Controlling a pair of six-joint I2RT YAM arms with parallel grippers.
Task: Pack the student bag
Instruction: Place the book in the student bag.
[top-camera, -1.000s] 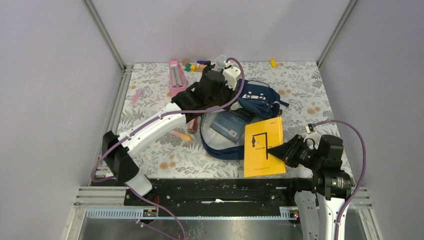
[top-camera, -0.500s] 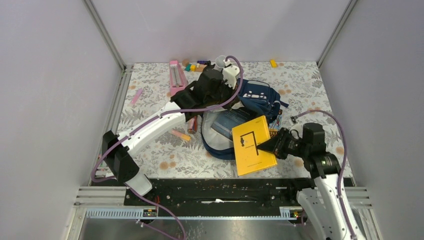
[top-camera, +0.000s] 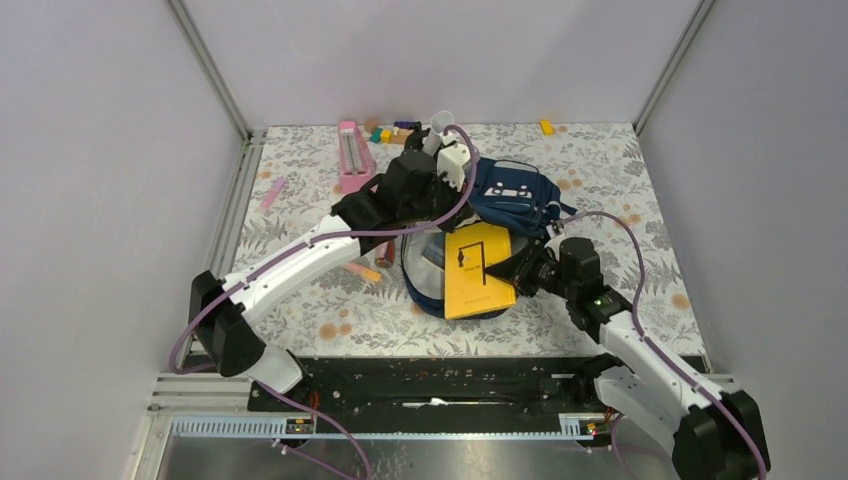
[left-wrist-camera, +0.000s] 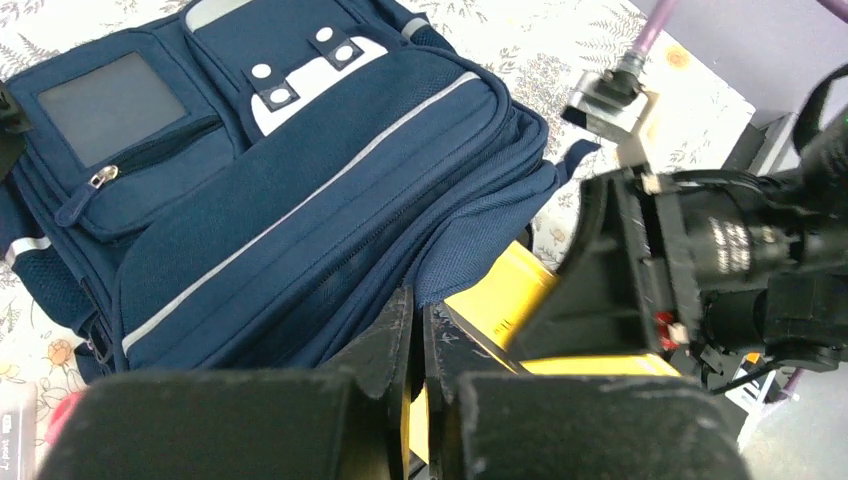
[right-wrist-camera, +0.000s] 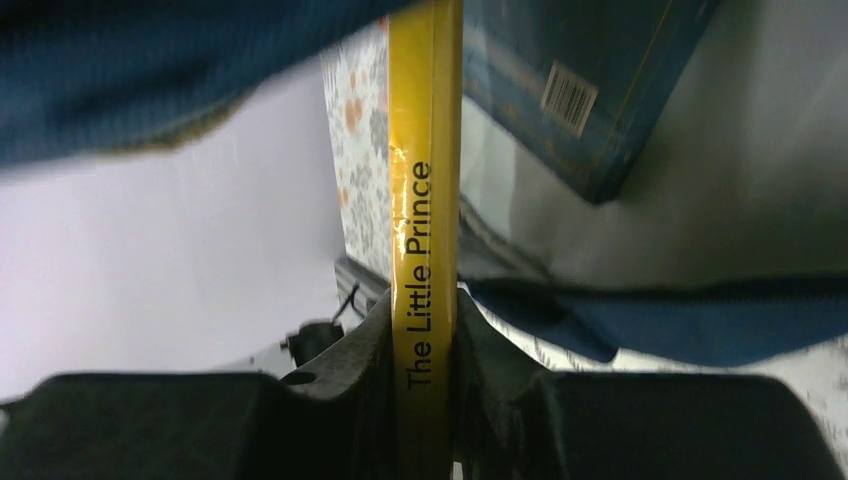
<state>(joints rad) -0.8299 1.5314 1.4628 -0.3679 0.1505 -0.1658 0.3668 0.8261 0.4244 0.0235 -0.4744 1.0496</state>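
with the right gripper (right-wrist-camera: 425, 320), pinches a yellow book (top-camera: 478, 268) by its spine, jaws partly apart and pressed flat on both covers, title "the little prince" running up between them. holds that book slanted over the open main compartment of the student bag (top-camera: 505, 192), above the light grey lining (right-wrist-camera: 740, 170), covering most of a blue book (right-wrist-camera: 590, 90) lying inside. with the left gripper (left-wrist-camera: 418, 325), jaws fully closed, meets the navy edge of the bag's opening just above the yellow cover; impossible to tell whether cloth is nipped between the tips. bag in the middle of the table, front pockets and white patches bunched up on the far side of the opening. underneath, a floral tablecloth (top-camera: 620, 180). near the far edge, a pink case (top-camera: 352, 150), a few small coloured blocks (top-camera: 388, 132) and one small yellow piece (top-camera: 546, 127); left of the bag, a pink stick (top-camera: 272, 192) and an orange-pink one (top-camera: 360, 270). all around, plain pale walls (top-camera: 100, 200) with aluminium posts in the far corners, and a black rail (top-camera: 430, 385) along the near edge.
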